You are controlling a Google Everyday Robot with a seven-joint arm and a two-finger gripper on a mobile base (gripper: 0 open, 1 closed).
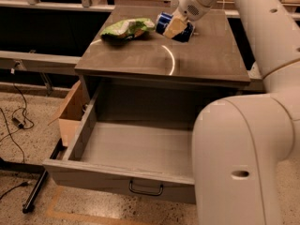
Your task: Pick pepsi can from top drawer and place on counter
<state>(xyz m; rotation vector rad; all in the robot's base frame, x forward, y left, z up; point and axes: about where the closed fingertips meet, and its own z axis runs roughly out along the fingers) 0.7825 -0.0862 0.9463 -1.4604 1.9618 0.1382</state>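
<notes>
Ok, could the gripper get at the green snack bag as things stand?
Probably yes: the green snack bag lies on the counter close beside the gripper, nothing between. But it holds the pepsi can, so no grasp.

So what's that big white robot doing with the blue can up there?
The robot's gripper is clamped on the pepsi can, holding it tilted low over the back of the counter, next to a green snack bag. The top drawer below stands pulled open. So the can is out of the drawer, but the robot has not yet let go of it.
</notes>
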